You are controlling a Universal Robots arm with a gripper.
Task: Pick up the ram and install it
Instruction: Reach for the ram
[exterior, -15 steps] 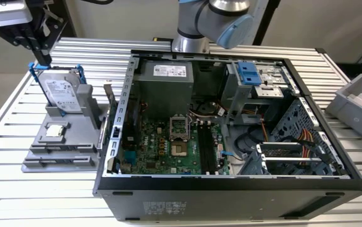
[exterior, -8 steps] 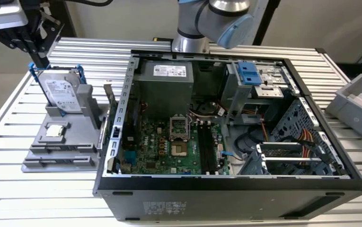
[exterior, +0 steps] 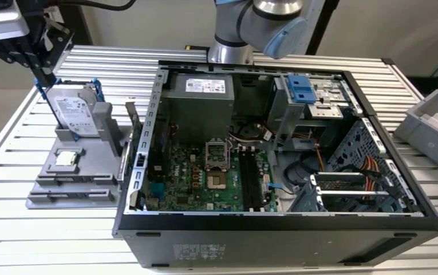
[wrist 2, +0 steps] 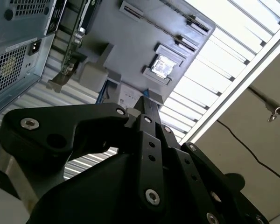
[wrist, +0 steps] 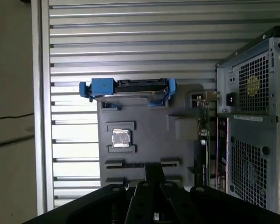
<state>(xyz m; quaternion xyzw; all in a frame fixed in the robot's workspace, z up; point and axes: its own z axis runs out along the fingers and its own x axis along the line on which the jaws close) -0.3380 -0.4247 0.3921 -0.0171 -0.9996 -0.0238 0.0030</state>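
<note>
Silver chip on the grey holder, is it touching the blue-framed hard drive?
Apart. The first wrist view shows bare grey holder between the silver chip and the hard drive.

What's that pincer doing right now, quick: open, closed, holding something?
Pincer: closed, with nothing visible in its grip.
</note>
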